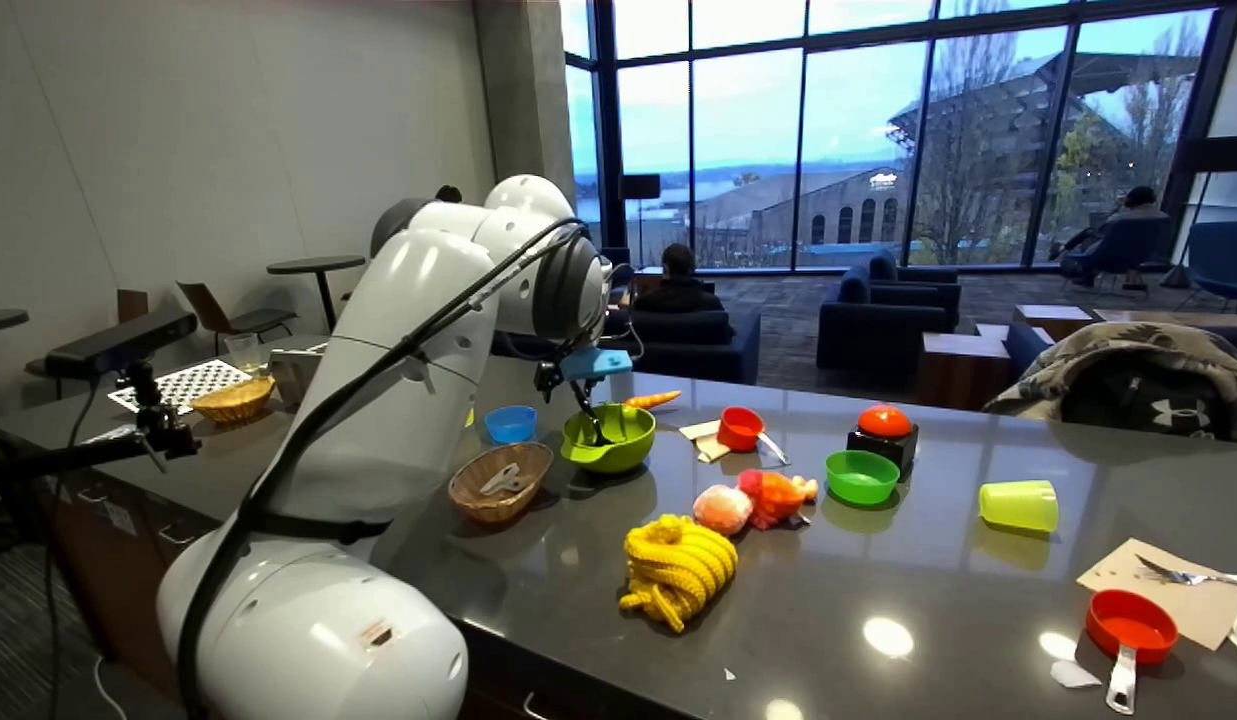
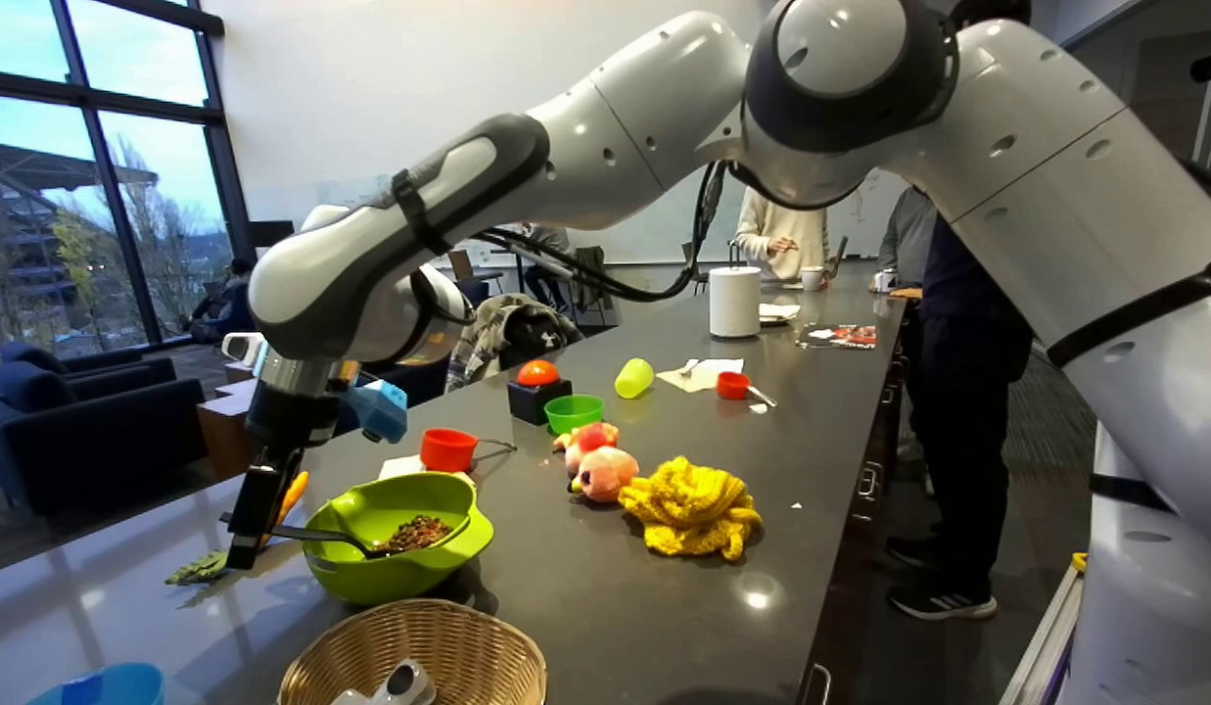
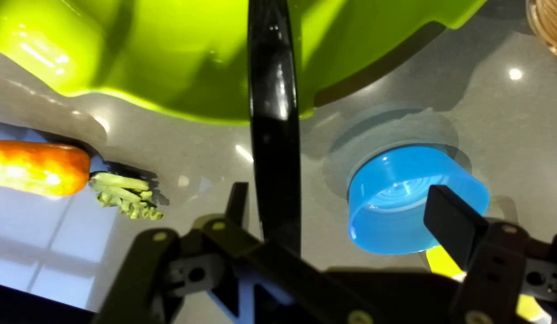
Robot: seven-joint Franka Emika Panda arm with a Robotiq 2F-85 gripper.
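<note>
Gripper (image 3: pixel 339 198) with its fingers (image 3: pixel 454 220) spread wide. A black spoon (image 3: pixel 276 135) runs between them, handle nearer the finger at left in the wrist view, a gap showing on either side. In an exterior view, the spoon crosses the rim of a green bowl (image 2: pixel 382 586), its tip at the brown bits (image 2: pixel 416 535) inside.

The green bowl (image 2: pixel 375 580) stands upright on the worktop (image 2: pixel 625 607), brown bits (image 2: pixel 419 533) inside. The black spoon (image 3: pixel 276 135) slants into the bowl, lower end at the bits, glossy handle reaching past the rim.
</note>
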